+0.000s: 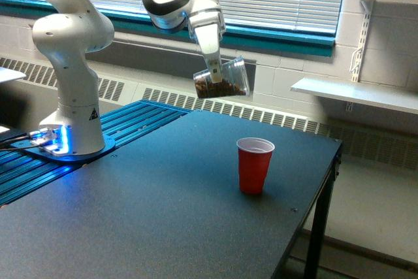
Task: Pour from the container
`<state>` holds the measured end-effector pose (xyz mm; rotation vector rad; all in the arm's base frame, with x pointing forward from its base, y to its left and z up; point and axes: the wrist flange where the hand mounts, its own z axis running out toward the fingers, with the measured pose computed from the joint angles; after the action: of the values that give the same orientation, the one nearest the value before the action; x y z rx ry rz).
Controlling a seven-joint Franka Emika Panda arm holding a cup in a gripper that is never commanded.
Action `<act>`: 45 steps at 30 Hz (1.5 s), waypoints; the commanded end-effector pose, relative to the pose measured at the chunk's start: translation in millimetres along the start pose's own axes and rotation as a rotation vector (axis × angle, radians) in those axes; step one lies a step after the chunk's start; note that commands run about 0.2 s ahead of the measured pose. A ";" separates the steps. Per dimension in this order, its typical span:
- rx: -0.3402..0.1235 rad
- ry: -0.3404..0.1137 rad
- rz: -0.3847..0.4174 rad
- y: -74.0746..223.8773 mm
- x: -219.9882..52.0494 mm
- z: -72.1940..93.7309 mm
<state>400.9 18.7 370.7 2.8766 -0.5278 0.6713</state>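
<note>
The container is a clear plastic cup with brown granular bits lying along its lower side. It hangs tilted in the air, rim pointing toward the exterior view's right, above and to the left of the red cup. My gripper is shut on it, its fingers reaching down from the white wrist. The red cup stands upright on the dark table, its mouth open and nothing visibly falling into it.
The arm's white base stands at the exterior view's left on a blue ribbed platform. The table's right edge and leg drop off just past the red cup. A white shelf juts from the wall at right.
</note>
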 end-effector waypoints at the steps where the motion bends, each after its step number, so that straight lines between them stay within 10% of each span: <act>1: -0.023 -0.017 0.022 -8.4 -5.8 7.6; 45: -0.207 -0.096 -0.048 -52.6 -1.8 40.5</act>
<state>431.1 52.7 326.3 2.7451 -0.5136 0.4380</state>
